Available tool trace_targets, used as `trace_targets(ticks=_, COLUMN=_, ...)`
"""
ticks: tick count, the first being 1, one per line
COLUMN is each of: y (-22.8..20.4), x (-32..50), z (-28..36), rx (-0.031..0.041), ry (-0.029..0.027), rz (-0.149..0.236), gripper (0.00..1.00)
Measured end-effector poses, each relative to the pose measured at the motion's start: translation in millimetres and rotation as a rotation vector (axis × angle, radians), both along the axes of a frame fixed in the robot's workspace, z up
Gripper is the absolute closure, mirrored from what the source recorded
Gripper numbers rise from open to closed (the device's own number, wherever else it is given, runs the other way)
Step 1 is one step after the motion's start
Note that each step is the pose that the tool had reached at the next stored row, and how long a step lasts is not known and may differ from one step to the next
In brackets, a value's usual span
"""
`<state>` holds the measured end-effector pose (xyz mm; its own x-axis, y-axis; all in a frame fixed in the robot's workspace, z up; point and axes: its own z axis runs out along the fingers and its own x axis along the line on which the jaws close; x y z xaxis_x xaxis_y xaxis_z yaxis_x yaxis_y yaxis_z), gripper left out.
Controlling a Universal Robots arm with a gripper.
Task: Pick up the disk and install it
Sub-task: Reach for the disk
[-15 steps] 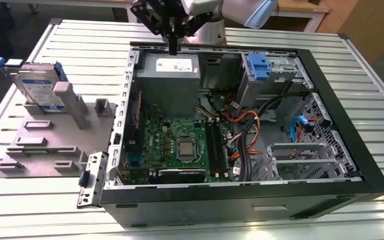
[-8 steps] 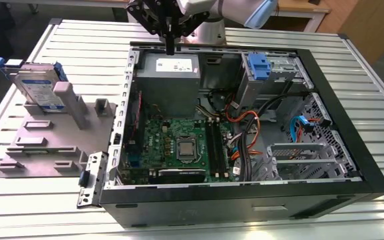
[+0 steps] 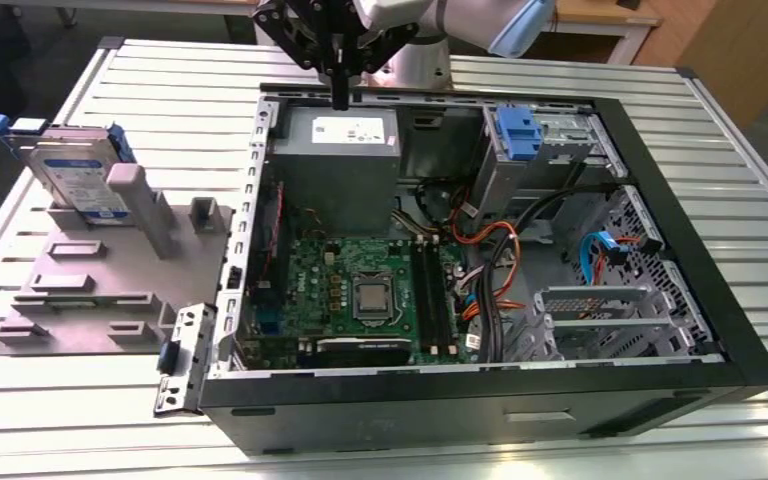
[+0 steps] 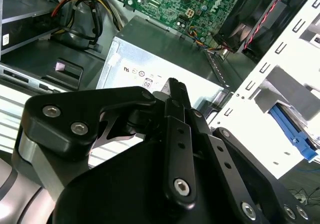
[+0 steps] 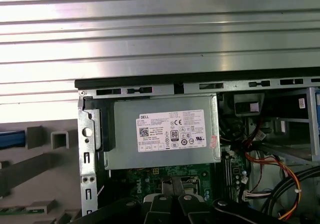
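Well, claw: we counted one claw (image 3: pixel 340 98). It hung over the far rim of the case, above the supply, and its fingers (image 4: pixel 176 91) were pressed together with nothing between them.
Disk: we counted one disk (image 3: pixel 75 178), standing on edge and leaning in the jig at the exterior view's left. It was outside the case and well apart from the claw, with blue rails along its sides.
Jig: we saw one grey jig (image 3: pixel 84 295) lying on the table just beside the case, with several slots and posts.
Case: we saw one black case (image 3: pixel 744 340) lying on its side, its open face turned up.
Supply: we found one grey supply (image 5: pixel 165 156) with one white label, in the corner of the case nearest the claw. It showed in both wrist views.
Board: we found one green board (image 3: pixel 307 265) lying flat in the case, touching the supply's near edge, with one square chip at its middle.
Bracket: we counted one blue bracket (image 3: pixel 516 130) in the metal bay, at the exterior view's right of the supply.
Cables: we saw one blue cable (image 3: pixel 598 250) beside a bundle of orange ones we could not count.
Table: we saw one slatted metal table (image 3: pixel 77 430) under everything.
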<state>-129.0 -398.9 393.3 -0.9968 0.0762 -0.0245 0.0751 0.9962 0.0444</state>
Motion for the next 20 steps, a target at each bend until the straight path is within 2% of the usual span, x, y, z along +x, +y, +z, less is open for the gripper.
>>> trace_targets(ticks=4, y=0.0, x=-2.2, z=0.0, rx=0.0000, ry=0.0000, rz=0.000, gripper=0.89)
trace_targets(ticks=8, y=0.0, x=-8.7, z=-0.2, rx=0.0000, ry=0.0000, rz=0.000, gripper=0.89)
trace_targets(ticks=20, y=0.0, x=-10.0, z=-0.2, rx=0.0000, ry=0.0000, rz=0.000, gripper=0.89)
